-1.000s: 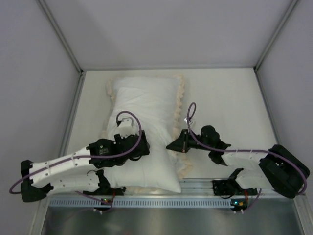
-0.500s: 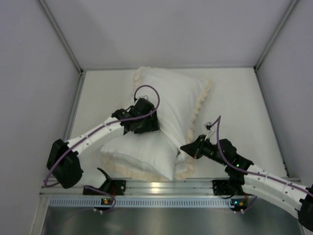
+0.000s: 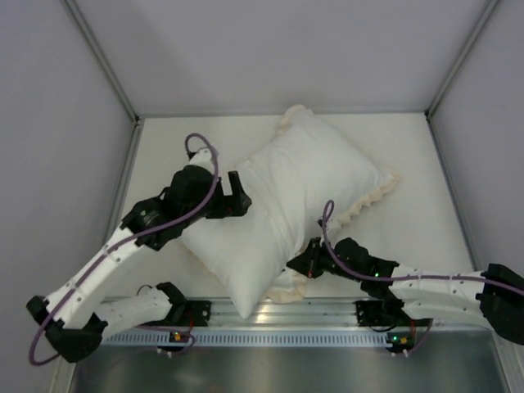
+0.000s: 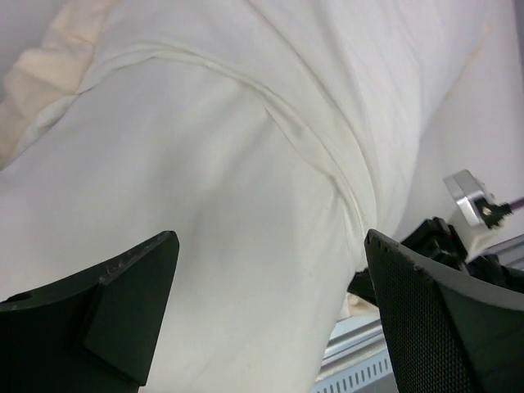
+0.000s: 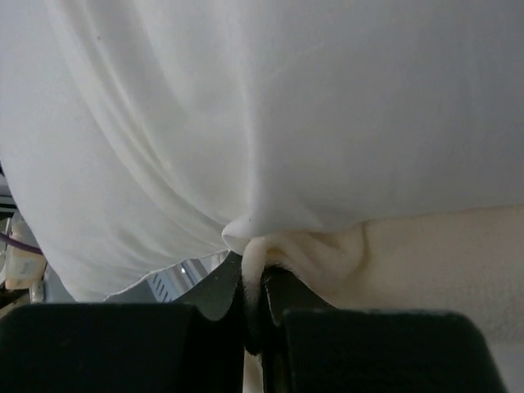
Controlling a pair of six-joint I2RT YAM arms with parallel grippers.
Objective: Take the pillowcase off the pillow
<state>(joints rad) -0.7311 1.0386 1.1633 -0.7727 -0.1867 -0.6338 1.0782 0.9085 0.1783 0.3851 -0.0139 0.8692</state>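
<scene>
Diagonally across the table (image 3: 409, 147) lies the pillowcase (image 3: 327, 168), white face up. Its cream frill (image 3: 372, 201) shows at the far corner, along the right edge and at the near edge. The pillow (image 3: 225, 254) fills it and bulges out of it toward the near left. There the left wrist view shows the cover's open hem (image 4: 315, 155) running across the plain white cushion. The pillow's near corner reaches the metal rail (image 3: 344, 309) at the table's front. The right gripper (image 3: 293, 264) is clamped tight on a pinch of the pillowcase at its frilled near edge, its 2 fingers pressed together around the cloth. The left gripper (image 3: 242, 195) sits at the pillow's left side, its 2 fingers spread wide with white fabric in front of them. Whether they touch it cannot be told.
</scene>
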